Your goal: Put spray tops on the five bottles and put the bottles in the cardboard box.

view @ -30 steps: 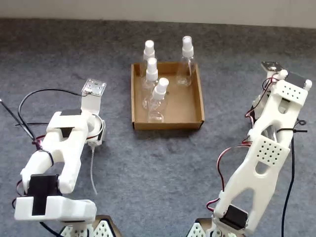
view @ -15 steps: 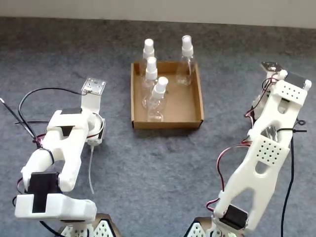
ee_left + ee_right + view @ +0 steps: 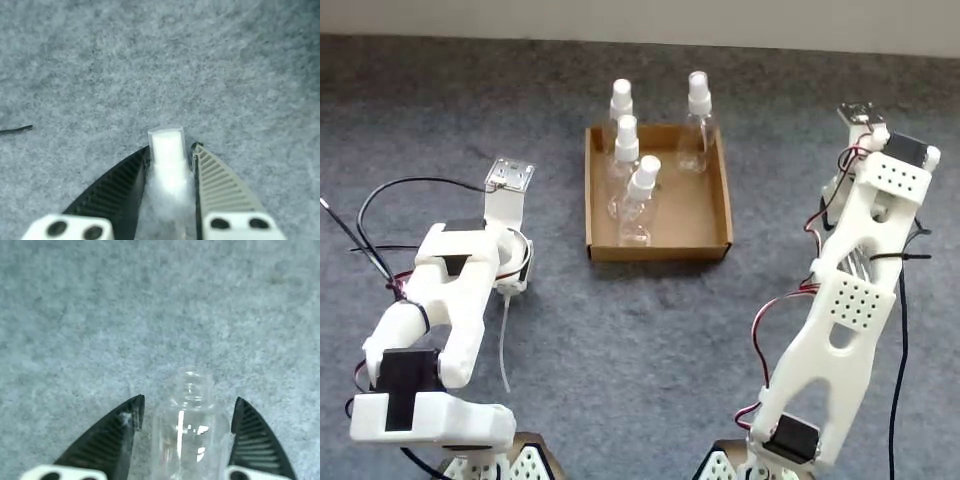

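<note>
The cardboard box [image 3: 725,205] lies at the table's middle. Three capped clear bottles [image 3: 642,195] stand within its outline, and another capped bottle [image 3: 622,100] stands at its far edge; I cannot tell if that one is inside. My left gripper [image 3: 170,147] is shut on a white spray top [image 3: 167,165], whose thin tube [image 3: 505,345] hangs down to the carpet beside the left arm. My right gripper [image 3: 187,405] is open, with its jaws on either side of an uncapped clear bottle [image 3: 187,432] and small gaps showing on both sides.
Grey carpet covers the table. A black cable [image 3: 390,195] loops behind the left arm, and red and black wires [image 3: 775,320] run along the right arm. Bare carpet [image 3: 650,330] stretches between the arms in front of the box.
The right arm's upper end has shifted slightly toward the box and the far side. The left arm and its hanging tube moved a little a second ago, then stayed still.
</note>
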Motion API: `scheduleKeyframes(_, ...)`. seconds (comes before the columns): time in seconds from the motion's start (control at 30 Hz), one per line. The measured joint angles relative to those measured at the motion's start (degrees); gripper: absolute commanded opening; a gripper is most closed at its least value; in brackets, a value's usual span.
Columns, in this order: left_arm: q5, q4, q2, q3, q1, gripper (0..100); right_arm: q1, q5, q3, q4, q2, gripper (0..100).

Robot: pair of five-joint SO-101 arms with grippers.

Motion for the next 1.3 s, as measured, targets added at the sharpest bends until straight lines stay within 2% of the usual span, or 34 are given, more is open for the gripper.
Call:
scheduleKeyframes(0.33, 0.00, 0.00, 0.00, 0.00, 0.00, 10, 1.23, 2.37, 4.66, 0.00, 0.00, 28.0)
scheduleKeyframes(0.6, 0.00, 0.00, 0.00, 0.00, 0.00, 10, 1.23, 2.37, 4.66, 0.00, 0.00, 8.0)
scheduleKeyframes(0.8, 0.35, 0.00, 0.09, -0.88, 0.00, 10, 1.41, 2.29, 4.40, 0.00, -0.70, 6.3)
scheduleKeyframes(0.93, 0.18, 0.26, 0.35, -4.66, -0.09, 10, 1.76, -3.96, 2.73, 0.00, -6.51, 0.2)
scheduleKeyframes(1.07, 0.70, 7.30, 0.35, -14.33, -0.70, 10, 1.58, -13.36, 2.29, 0.00, -17.41, 0.5)
scheduleKeyframes(1.3, 3.96, 29.19, 0.35, -41.58, 1.32, 10, -4.92, -26.29, 2.29, 0.09, -35.52, 0.4)
